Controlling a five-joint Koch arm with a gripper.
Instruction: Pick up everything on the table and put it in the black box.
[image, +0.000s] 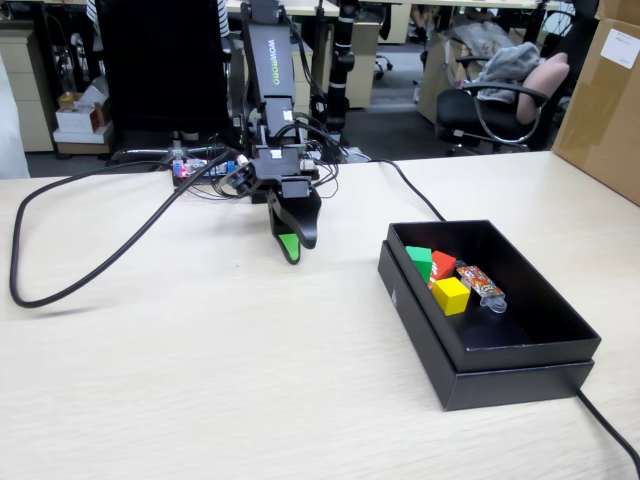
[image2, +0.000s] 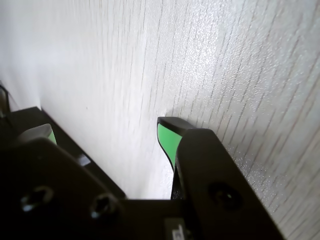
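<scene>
Black box (image: 520, 370) already has your green cube, red cube, yellow cube (image: 451, 295) and red packet (image: 442, 266) inside, well off to the right of the fingers (image: 291, 240) in the fixed view. Fingers hang over bare bench (image: 200, 380), holding nothing; can't tell how far open.

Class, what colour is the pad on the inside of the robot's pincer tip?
Bright green, on the black pincer; the wrist view shows it best.

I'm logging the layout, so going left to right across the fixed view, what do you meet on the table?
Thick black cable → gripper → black box, and inside it green cube → red cube → yellow cube → orange patterned wrapped stick.
</scene>
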